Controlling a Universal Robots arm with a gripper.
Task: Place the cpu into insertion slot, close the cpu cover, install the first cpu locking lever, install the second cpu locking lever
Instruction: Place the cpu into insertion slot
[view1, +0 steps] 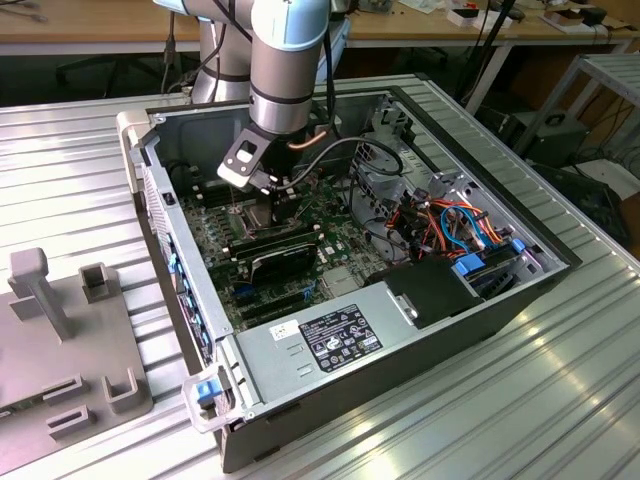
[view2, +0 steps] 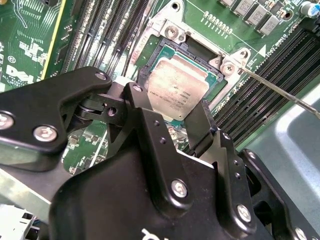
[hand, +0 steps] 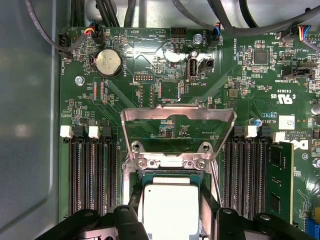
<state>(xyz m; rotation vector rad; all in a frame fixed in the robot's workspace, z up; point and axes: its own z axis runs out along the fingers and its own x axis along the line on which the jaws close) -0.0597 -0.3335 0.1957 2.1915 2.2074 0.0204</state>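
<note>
The pincer (view2: 171, 97) grips the cpu (view2: 175, 82) at the insertion slot (view2: 197, 50), where a tilted release could seat it crooked.

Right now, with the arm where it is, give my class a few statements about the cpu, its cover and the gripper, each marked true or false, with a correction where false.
1. The cpu cover is shut over the cpu. False: it stands swung open, clear of the chip.
2. The gripper is at the insertion slot, right over the cpu. True.
3. The cpu's top is bright green. False: it is silver-grey metal.
4. A round coin battery sits on the motherboard. True.
</note>
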